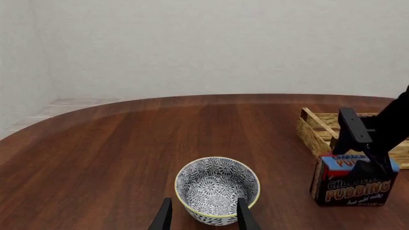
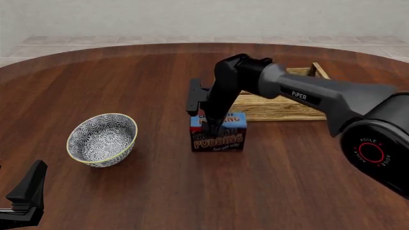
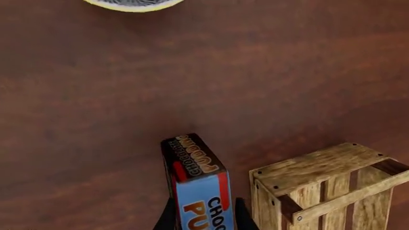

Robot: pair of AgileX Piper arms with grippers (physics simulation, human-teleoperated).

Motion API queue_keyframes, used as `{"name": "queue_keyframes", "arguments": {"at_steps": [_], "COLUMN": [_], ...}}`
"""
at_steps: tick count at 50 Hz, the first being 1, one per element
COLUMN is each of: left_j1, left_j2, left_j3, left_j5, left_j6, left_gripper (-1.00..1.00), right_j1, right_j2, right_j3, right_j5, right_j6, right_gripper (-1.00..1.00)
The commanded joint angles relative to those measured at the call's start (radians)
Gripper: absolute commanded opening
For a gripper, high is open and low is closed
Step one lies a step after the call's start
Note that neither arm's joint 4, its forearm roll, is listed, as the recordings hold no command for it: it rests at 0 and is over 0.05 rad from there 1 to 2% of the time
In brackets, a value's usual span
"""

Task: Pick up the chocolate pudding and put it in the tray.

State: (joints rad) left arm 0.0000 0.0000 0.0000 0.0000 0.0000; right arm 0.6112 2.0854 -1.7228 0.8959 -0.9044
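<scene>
Pudding carton (image 2: 218, 138) stands on the bench (image 2: 191, 191) beside the crate (image 2: 281, 106), pinched at its top by the right hand (image 2: 214, 125); a straight lift should clear the near slats. Left hand (image 1: 202, 216) idles half-spread.

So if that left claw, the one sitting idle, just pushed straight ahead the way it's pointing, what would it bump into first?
Most likely the patterned bowl. In the left wrist view it sits right between the tips of the left gripper, straight ahead. How far off it is I can't tell, but nothing else shows in between.
</scene>
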Motion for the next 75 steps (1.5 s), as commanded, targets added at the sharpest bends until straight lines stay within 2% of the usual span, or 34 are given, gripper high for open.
{"name": "queue_keyframes", "arguments": {"at_steps": [1, 7, 15, 16, 26, 37, 38, 40, 45, 48, 51, 56, 65, 75], "left_j1": [0.000, 0.000, 0.000, 0.000, 0.000, 0.000, 0.000, 0.000, 0.000, 0.000, 0.000, 0.000, 0.000, 0.000], "left_j2": [0.000, 0.000, 0.000, 0.000, 0.000, 0.000, 0.000, 0.000, 0.000, 0.000, 0.000, 0.000, 0.000, 0.000], "left_j3": [0.000, 0.000, 0.000, 0.000, 0.000, 0.000, 0.000, 0.000, 0.000, 0.000, 0.000, 0.000, 0.000, 0.000], "left_j5": [0.000, 0.000, 0.000, 0.000, 0.000, 0.000, 0.000, 0.000, 0.000, 0.000, 0.000, 0.000, 0.000, 0.000], "left_j6": [0.000, 0.000, 0.000, 0.000, 0.000, 0.000, 0.000, 0.000, 0.000, 0.000, 0.000, 0.000, 0.000, 0.000], "left_gripper": [1.00, 1.00, 1.00, 1.00, 1.00, 1.00, 1.00, 1.00, 1.00, 1.00, 1.00, 1.00, 1.00, 1.00], "right_j1": [0.046, 0.061, 0.025, -0.002, -0.073, -0.151, -0.202, -0.197, -0.278, -0.283, -0.330, -0.341, -0.406, -0.410], "right_j2": [-0.053, -0.098, -0.156, -0.154, -0.214, -0.283, -0.289, -0.297, -0.317, -0.328, -0.321, -0.334, -0.339, -0.305], "right_j3": [0.058, 0.112, 0.127, 0.113, 0.112, 0.105, 0.103, 0.096, 0.081, 0.071, 0.056, 0.060, 0.016, -0.048], "right_j5": [-0.019, -0.048, -0.025, -0.017, 0.023, 0.074, 0.075, 0.088, 0.090, 0.097, 0.084, 0.075, 0.072, 0.056], "right_j6": [0.061, 0.059, 0.021, -0.003, -0.074, -0.127, -0.172, -0.165, -0.233, -0.235, -0.255, -0.267, -0.321, -0.335], "right_gripper": [-1.00, -1.00, -1.00, -1.00, -1.00, -1.00, -1.00, -1.00, -1.00, -1.00, -1.00, -1.00, -1.00, -1.00]}}
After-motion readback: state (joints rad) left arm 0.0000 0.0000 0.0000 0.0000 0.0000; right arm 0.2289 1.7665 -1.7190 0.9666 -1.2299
